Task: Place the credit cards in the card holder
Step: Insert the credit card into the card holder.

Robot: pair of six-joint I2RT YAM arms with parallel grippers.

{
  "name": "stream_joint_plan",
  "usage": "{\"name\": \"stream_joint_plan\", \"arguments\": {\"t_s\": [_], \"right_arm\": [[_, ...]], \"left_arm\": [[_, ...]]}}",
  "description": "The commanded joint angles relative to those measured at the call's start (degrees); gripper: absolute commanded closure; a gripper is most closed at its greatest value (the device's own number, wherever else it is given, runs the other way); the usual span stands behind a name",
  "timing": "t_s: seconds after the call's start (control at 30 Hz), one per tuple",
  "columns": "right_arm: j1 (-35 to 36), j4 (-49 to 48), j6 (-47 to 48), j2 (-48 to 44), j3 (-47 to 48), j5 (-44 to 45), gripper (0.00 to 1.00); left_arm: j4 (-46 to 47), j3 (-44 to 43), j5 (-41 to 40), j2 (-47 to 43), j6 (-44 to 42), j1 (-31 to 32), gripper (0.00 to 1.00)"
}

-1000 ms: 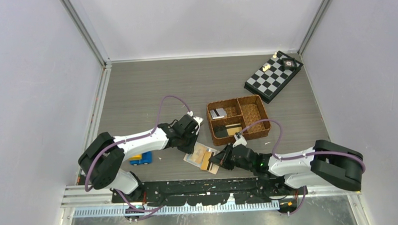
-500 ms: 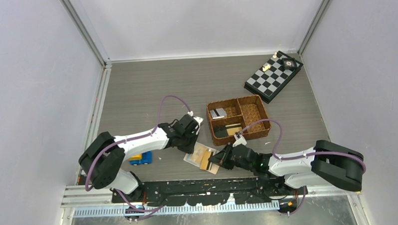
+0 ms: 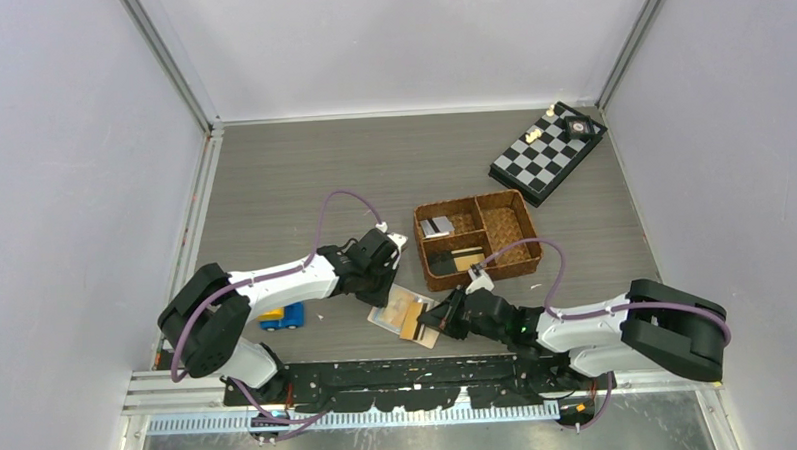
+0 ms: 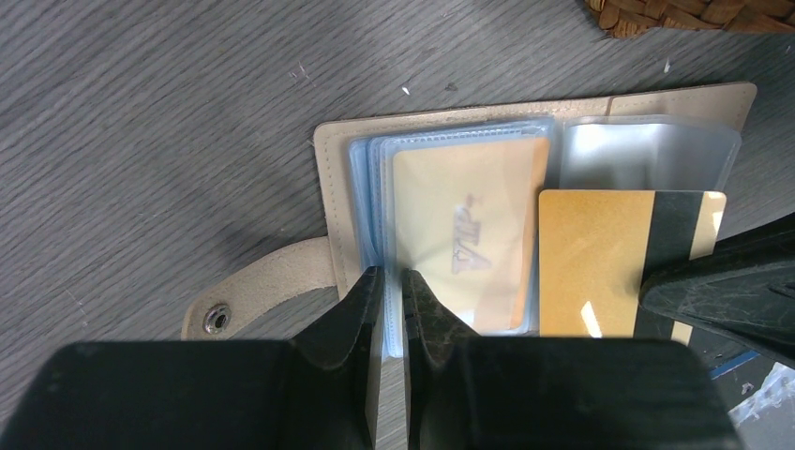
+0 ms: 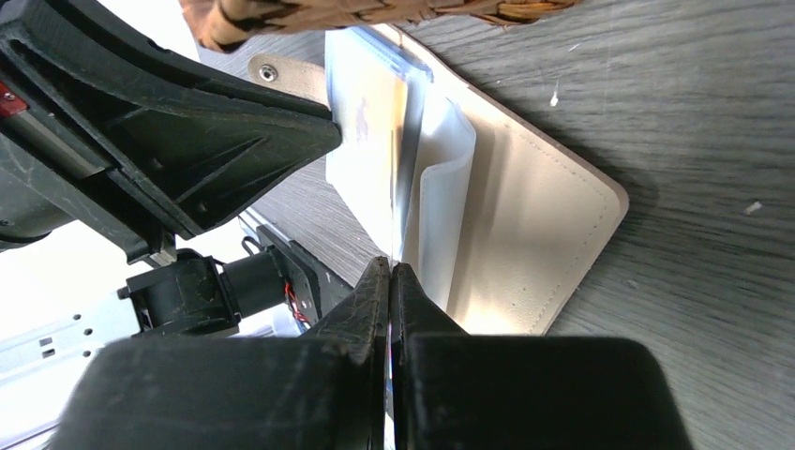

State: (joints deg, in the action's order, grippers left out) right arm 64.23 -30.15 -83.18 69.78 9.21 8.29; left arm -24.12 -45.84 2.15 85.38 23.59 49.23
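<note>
A gold card at the wallet
The open wallet lay on the table by the basket. The left gripper pinched its clear pockets. The right gripper squeezed the gold card over the wallet.

Top cam: high, looking down on whole table. Wrist cams: close-up, facing each other, sharing the card holder.

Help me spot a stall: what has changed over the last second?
Nothing visibly changed. The left end effector still pinches the sleeves of the card holder, and the right end effector still holds the gold card over it.
</note>
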Motion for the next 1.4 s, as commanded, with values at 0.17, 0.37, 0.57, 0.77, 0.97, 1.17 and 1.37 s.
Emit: {"name": "stream_joint_plan", "arguments": {"t_s": [0.17,0.37,0.57,0.77,0.97,1.17,1.37], "right_arm": [[0.0,-4.83,-0.63,2.71,0.19,1.53,0.99],[0.02,-4.87,-1.62,3.66,-0.14,2.26,0.99],[0.01,-2.71,-4.92,4.48,-0.95,3.57,0.99],[0.01,-0.52,-6.05,4.4,-0.95,4.73,1.0],[0.0,0.35,-7.03,4.78,-1.04,6.07,1.0],[-0.07,-0.08,-7.59,6.12,-0.89,6.8,1.0],[-0.32,-1.88,-7.57,8.34,-0.86,7.07,0.99]], "left_arm": [[-0.23,1.2,-4.62,3.2,-0.92,-0.1,0.88],[-0.25,1.23,-4.62,3.05,-1.01,-0.1,0.88],[-0.3,1.28,-4.65,3.03,-0.92,-0.07,0.88],[-0.34,1.28,-4.61,2.96,-0.92,-0.1,0.88],[-0.34,1.28,-4.53,3.04,-0.92,-0.04,0.88],[-0.34,1.2,-4.45,3.05,-0.92,-0.1,0.88],[-0.37,1.28,-4.47,3.06,-0.92,-0.1,0.88]]}}
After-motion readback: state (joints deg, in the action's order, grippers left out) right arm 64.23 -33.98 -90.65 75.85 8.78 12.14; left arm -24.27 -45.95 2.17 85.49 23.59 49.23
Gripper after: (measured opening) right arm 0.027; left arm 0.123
